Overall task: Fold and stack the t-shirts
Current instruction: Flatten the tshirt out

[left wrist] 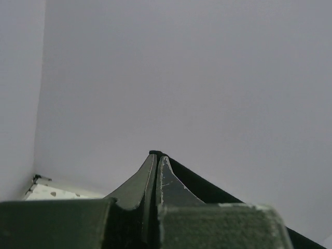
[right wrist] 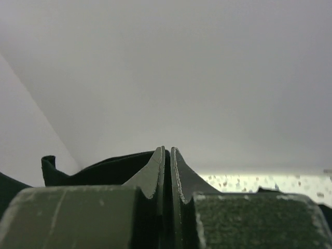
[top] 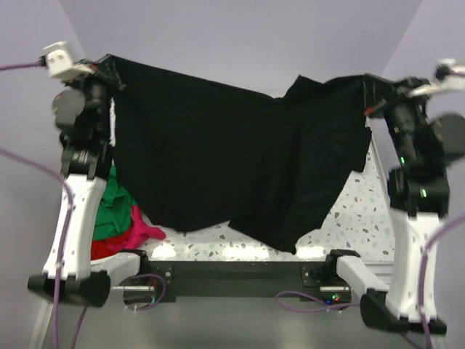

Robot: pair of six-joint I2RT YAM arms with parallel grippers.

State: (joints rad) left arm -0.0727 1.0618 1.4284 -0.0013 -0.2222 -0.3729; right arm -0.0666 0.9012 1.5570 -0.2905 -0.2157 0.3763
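Against pale lavender walls (top: 218, 29) and above the speckled white table (top: 356, 218), the plain matte-black cloth t-shirt (top: 232, 160) hung spread left to right between the left gripper (left wrist: 156, 158) and the right gripper (right wrist: 167, 153). Each gripper was clamped on the shirt's upper edge.

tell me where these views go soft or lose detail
Top external: the black t-shirt is a near-flat dark mass, folds barely showing, and glare whitens the table near its front edge. Left wrist: the left gripper looks soft up close. Right wrist: the right gripper is soft too, upper corners darkened.
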